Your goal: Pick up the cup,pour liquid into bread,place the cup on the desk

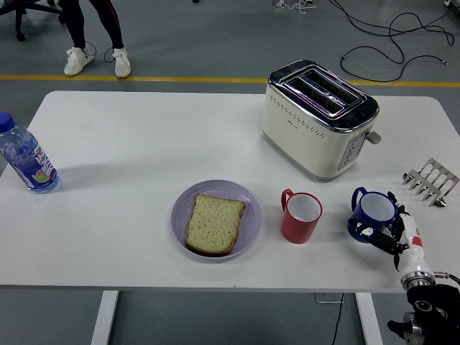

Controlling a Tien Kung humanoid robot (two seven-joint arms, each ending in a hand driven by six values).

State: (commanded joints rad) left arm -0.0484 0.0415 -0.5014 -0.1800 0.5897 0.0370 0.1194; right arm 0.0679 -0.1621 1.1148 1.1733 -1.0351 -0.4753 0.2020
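Cups number two for you: a red cup [300, 217] right of the one plate [248, 210] holding one bread slice [214, 223], and a blue cup [373, 215] farther right, right hand [395, 228] fingers wrapped around it.

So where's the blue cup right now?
In the head view, the blue cup stands on the table's right side, just right of the red cup, with the right hand closing around it.
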